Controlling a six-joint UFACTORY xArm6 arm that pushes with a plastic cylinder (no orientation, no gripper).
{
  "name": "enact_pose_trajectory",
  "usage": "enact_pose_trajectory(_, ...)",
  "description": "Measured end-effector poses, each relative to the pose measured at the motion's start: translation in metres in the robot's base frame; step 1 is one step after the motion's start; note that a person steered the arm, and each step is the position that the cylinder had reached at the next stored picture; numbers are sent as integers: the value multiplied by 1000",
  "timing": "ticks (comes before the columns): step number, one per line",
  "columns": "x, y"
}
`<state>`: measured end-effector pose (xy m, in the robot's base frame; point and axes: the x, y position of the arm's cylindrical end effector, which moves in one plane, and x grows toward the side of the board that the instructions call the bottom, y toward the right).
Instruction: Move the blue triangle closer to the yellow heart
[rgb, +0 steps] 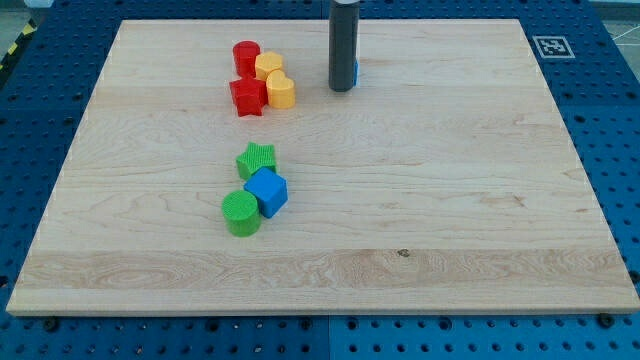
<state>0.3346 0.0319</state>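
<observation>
My tip (341, 89) sits at the upper middle of the frame; it's a bare rod, nothing to open or close. The blue triangle (355, 71) hides almost fully behind it, only a sliver showing on the rod's right. The yellow heart (281, 90) lies to the left, touching the red star (247, 96), with a yellow block (268, 66) and red cylinder (246, 56) above. Risk: I'm on the heart's side, so any push could drive the triangle away.

You're looking at a pale wooden board (420, 200) lying on a blue perforated table (40, 90), with a black-and-white marker (552, 46) at the board's top right corner.
</observation>
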Motion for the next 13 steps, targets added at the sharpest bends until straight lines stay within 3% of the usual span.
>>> enact_pose_trajectory(2, -33, 90)
enact_pose_trajectory(3, -75, 88)
enact_pose_trajectory(4, -84, 63)
enact_pose_trajectory(6, -79, 37)
enact_pose_trajectory(9, 2, 37)
enact_pose_trajectory(11, -46, 37)
enact_pose_trajectory(13, -33, -14)
